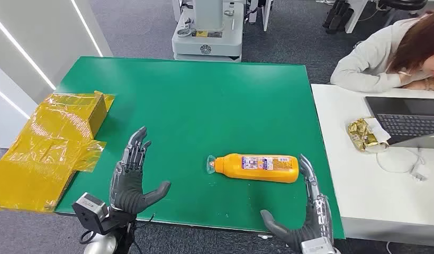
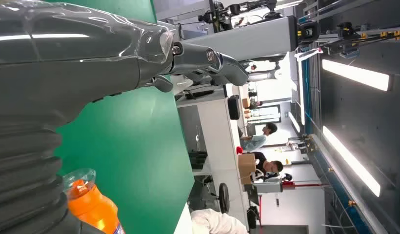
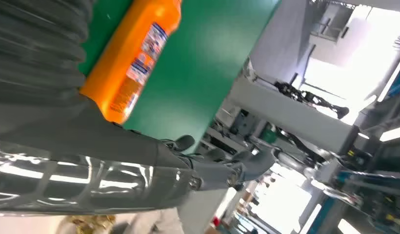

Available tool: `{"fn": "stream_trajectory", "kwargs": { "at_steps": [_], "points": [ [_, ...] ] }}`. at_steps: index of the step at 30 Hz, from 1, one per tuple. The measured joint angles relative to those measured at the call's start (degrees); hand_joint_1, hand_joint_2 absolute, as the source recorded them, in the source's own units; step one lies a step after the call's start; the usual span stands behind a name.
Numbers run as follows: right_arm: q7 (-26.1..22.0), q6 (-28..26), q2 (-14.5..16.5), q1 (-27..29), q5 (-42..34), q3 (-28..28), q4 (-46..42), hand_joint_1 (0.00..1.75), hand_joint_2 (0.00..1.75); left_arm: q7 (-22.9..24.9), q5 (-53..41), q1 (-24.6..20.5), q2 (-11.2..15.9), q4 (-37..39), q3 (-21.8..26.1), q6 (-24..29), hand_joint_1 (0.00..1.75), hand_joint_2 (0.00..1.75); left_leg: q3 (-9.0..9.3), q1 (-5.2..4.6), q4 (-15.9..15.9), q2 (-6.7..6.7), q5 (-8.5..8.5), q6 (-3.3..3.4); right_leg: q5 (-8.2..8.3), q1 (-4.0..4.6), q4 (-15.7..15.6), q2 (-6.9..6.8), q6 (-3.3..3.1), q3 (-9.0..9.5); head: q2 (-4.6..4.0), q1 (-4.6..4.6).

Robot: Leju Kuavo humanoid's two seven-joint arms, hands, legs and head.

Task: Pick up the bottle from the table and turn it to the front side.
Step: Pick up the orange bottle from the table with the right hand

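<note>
One bottle (image 1: pixel 257 168), orange, lies on its side on the green counter (image 1: pixel 204 100), cap toward the left hand (image 1: pixel 131 178), base just beside the right hand (image 1: pixel 310 217). Both hands' fingers (image 1: pixel 136 147) are released and spread, holding nothing, seemingly flanking it for a pickup.

grey carpet floor (image 1: pixel 135 32). green table (image 1: pixel 204 95), white desk (image 1: pixel 358 180) touching its right edge, laptop (image 1: pixel 408 119) on it, a person (image 1: pixel 384 58) leaning there. ceiling light strips (image 2: pixel 356 75) glow overhead.
</note>
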Motion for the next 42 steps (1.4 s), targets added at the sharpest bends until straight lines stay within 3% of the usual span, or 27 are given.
{"fn": "stream_trajectory", "kwargs": {
  "at_steps": [3, 6, 13, 22, 25, 32, 38, 42],
  "points": [
    [2.36, 1.68, -0.59, -2.54, 2.2, -0.41, 1.8, 0.0, 1.75, 0.29, 0.15, -1.11, -0.12, 0.93, -0.04, -1.15, 0.0, 1.75, -0.01, 0.0, 0.0, 0.04, 0.01, 0.01, 0.04, 0.0, 0.0, 0.04, 0.0, 0.0, 0.0, -0.02],
    [5.92, 5.47, -2.7, -8.8, 4.02, -0.62, 6.98, 0.0, 1.75, 0.61, 0.52, -3.52, -0.49, 3.09, -0.13, -2.77, 0.0, 1.75, 0.02, -0.01, 0.05, 0.08, 0.09, 0.09, 0.11, -0.01, 0.0, 0.08, 0.03, 0.0, 0.0, -0.02],
    [9.18, 10.25, -5.56, -20.26, 5.86, -0.42, 18.18, 0.0, 1.75, 0.93, 0.66, -5.99, -1.32, 5.99, -0.16, -4.48, 0.0, 1.75, -0.06, -0.02, 0.1, 0.09, 0.15, 0.14, 0.22, -0.02, 0.01, 0.1, 0.1, 0.0, 0.0, -0.02],
    [12.52, 24.19, -5.44, -43.91, 8.05, 7.93, 45.82, 0.0, 1.75, 1.99, 0.28, -7.78, -2.25, 7.81, 0.01, -5.28, 0.0, 1.75, -0.12, -0.02, 0.13, 0.01, 0.34, 0.2, 0.33, -0.02, 0.03, 0.01, 0.11, -0.01, 0.0, -0.01],
    [12.57, 26.47, -4.58, -49.59, 8.37, 11.5, 53.46, 0.0, 1.75, 2.29, 0.21, -7.84, -2.27, 8.06, 0.25, -5.38, 0.0, 1.75, -0.12, -0.02, 0.13, -0.03, 0.34, 0.19, 0.33, -0.02, 0.04, -0.02, 0.1, -0.02, 0.0, -0.02],
    [12.66, 28.17, -3.3, -55.25, 8.68, 15.76, 62.16, 0.0, 1.75, 2.38, 0.24, -7.84, -2.27, 8.42, 0.49, -5.46, 0.0, 1.75, -0.2, -0.02, 0.13, -0.09, 0.34, 0.19, 0.32, -0.02, 0.02, -0.08, 0.11, -0.04, 0.0, 0.0],
    [14.14, 46.43, -2.02, -60.77, 9.13, 20.95, 68.15, 0.0, 1.75, 3.77, 2.58, -7.84, -2.27, 8.45, 1.35, -7.18, 0.0, 1.75, -0.2, -0.03, 0.15, -0.08, 0.35, 0.21, 0.33, -0.02, 0.01, -0.07, 0.11, -0.07, 0.0, -0.01],
    [13.88, 50.41, -1.89, -63.25, 8.6, 24.35, 70.63, 0.0, 1.75, 4.16, 3.38, -7.8, -2.26, 8.45, 1.93, -7.94, 0.0, 1.75, -0.2, -0.03, 0.15, -0.15, 0.37, 0.22, 0.33, -0.02, 0.02, -0.15, 0.11, -0.05, 0.0, -0.01]
  ]
}}
